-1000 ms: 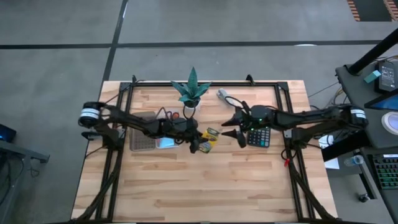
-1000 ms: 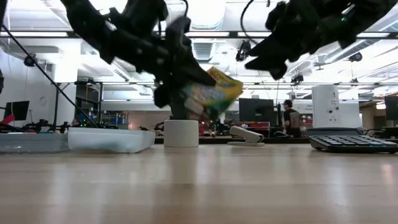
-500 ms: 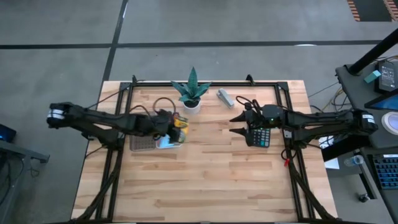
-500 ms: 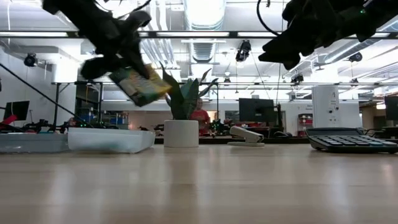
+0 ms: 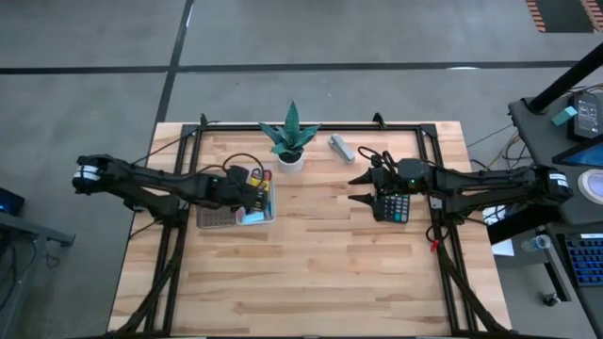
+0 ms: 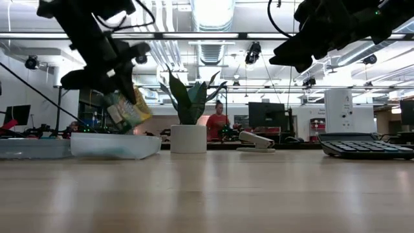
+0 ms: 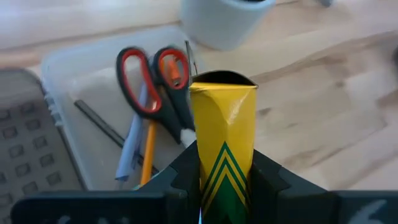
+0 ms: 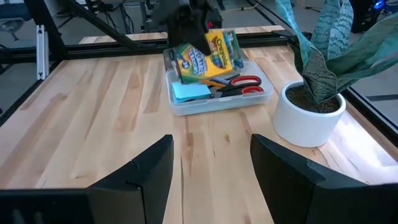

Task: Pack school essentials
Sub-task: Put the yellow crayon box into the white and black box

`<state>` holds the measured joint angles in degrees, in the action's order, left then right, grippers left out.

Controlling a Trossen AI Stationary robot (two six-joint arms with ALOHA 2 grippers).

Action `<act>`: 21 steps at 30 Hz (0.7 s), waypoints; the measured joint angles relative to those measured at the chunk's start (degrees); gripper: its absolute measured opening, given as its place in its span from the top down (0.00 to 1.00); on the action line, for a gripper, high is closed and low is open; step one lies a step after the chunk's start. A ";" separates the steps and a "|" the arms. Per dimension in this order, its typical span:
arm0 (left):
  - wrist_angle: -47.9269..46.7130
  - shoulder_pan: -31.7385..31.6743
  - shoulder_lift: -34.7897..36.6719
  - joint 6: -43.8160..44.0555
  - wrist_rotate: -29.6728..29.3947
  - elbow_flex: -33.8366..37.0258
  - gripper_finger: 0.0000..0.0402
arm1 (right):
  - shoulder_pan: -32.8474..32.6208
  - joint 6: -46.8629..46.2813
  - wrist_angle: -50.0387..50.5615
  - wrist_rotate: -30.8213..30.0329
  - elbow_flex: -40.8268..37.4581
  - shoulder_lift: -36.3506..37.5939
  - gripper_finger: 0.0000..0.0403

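While the right gripper (image 5: 359, 188) is being kept spread open beside the calculator (image 5: 393, 206), the crayon box (image 8: 204, 54) is being gripped over the clear tray (image 8: 186, 107) by the left gripper (image 5: 252, 185).

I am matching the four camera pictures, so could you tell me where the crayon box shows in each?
High view: crayon box left of centre, over the clear tray.
Low view: upper left, tilted, above the tray.
Left wrist view: centre, in the left gripper.
Right wrist view: top centre.
Shared landmark: white plant pot.
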<state>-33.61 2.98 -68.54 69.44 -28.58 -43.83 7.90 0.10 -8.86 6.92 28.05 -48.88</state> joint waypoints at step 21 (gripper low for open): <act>1.97 -0.37 -3.78 3.47 -0.31 2.00 0.83 | 0.00 0.13 0.03 0.00 0.00 -0.02 0.50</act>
<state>-31.63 2.61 -72.31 72.91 -28.89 -41.83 7.90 0.23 -8.83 6.92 28.05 -48.90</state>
